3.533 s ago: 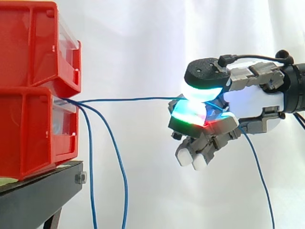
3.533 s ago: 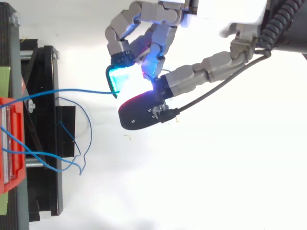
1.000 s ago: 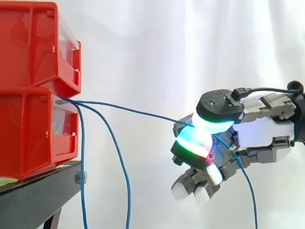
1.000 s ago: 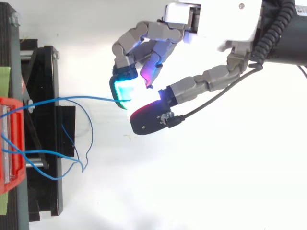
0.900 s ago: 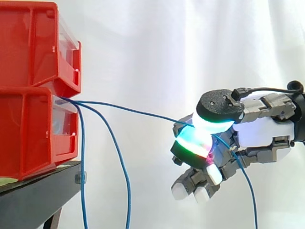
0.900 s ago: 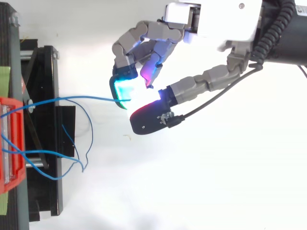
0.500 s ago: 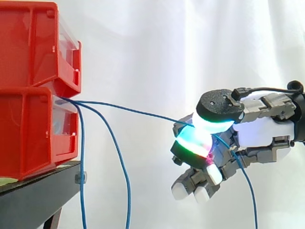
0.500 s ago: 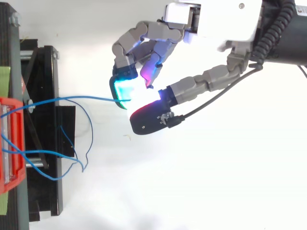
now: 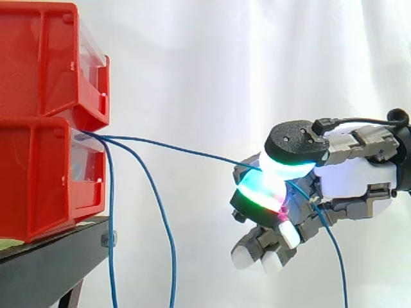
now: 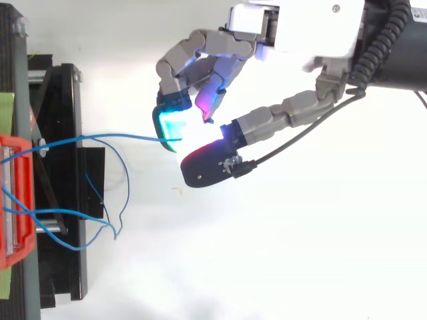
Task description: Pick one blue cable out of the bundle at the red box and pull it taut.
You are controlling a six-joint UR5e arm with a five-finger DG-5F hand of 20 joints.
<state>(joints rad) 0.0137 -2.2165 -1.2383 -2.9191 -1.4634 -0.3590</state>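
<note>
Shut on one blue cable (image 9: 180, 149) with the hand (image 9: 350, 176), well out from the front edge of the black stand (image 9: 45, 273) and somewhat lower than the bin mouth. Pinched between the thumb pad and a curled fingertip (image 10: 170, 123) glowing green and cyan, with the other fingers bent in beneath and holding nothing. Comes out between the two stacked red bins (image 9: 38, 173) at their front edge, slopes gently down to the pinch in a nearly straight line with a slight bow, then drops away loose behind the palm toward the lower edge of the side view. From above, arcs a little on the way off the stand's edge to the fingertip. Beside it at the bins, two more blue strands (image 9: 160, 224) hanging slack down past the stand's front edge.
</note>
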